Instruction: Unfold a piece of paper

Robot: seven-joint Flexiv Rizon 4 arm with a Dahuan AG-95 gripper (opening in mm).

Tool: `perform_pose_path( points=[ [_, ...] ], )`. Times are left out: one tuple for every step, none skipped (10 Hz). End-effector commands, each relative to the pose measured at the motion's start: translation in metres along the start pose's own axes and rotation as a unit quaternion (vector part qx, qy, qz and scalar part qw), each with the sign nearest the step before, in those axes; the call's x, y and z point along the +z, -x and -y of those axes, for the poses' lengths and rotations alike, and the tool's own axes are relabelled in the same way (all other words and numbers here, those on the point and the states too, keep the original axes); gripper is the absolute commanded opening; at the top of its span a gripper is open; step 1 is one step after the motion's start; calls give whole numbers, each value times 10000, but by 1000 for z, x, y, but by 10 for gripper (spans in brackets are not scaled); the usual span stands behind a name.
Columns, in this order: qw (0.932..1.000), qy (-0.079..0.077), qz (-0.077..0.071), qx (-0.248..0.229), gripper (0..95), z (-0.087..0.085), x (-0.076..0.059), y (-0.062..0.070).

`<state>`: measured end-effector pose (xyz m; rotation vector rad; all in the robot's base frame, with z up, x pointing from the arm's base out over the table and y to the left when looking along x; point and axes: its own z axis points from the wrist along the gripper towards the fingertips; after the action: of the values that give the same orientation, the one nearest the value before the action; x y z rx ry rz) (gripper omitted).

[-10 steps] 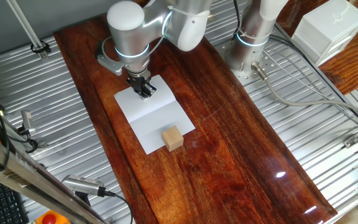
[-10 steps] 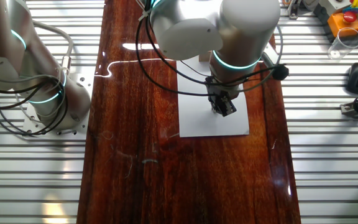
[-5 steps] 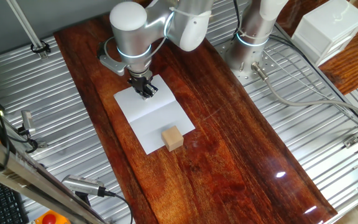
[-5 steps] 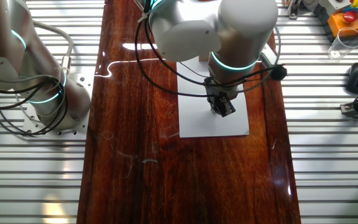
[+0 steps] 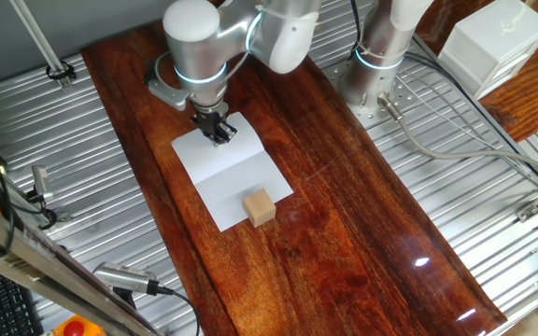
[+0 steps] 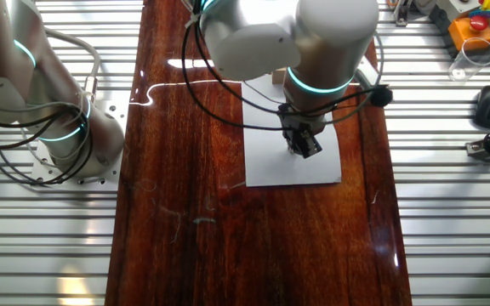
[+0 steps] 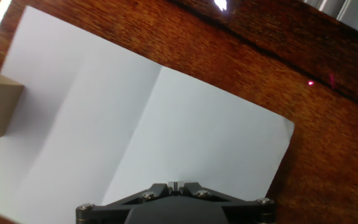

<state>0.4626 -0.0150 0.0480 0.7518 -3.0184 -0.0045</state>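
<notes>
Paper: one piece of paper, thin, matte white, rectangular, lying flat and open on the worktop; one crease across the middle, a fainter fold line beside it in the hand view.
Cube: one small tan wooden cube, square-edged, resting on the paper's end farthest from the hand.
Worktop: one long plank, glossy reddish-brown wood, visible grain, light glints; ribbed metal on both sides.
Hand: one, dark metal, over the paper's other end; fingers together, clamped on nothing; contact with sheet not discernible.
Block: one white boxy block, off the plank.
</notes>
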Motion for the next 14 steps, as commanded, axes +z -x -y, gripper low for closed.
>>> perform_pose_path(
  points=[
    [10000,7,23,-16,0,-1,-6,0],
    [10000,54,57,-19,0,-1,-6,0],
    [9999,112,109,26,0,-1,-6,0],
    [9998,134,123,81,0,-1,-6,0],
    [9997,147,133,150,0,-1,-6,0],
    [9995,142,129,238,0,-1,-6,0],
    [9993,124,126,328,0,-1,-6,0],
    [9990,116,133,413,0,-1,-6,0],
    [9989,118,132,435,0,-1,-6,0],
    [9989,119,134,436,0,-1,-6,0],
    [9988,118,143,442,0,-1,-6,0],
    [9988,124,147,461,0,-1,-6,0],
    [9987,124,146,469,0,-1,-6,0],
    [9987,119,131,476,0,-1,-6,0]
  ],
)
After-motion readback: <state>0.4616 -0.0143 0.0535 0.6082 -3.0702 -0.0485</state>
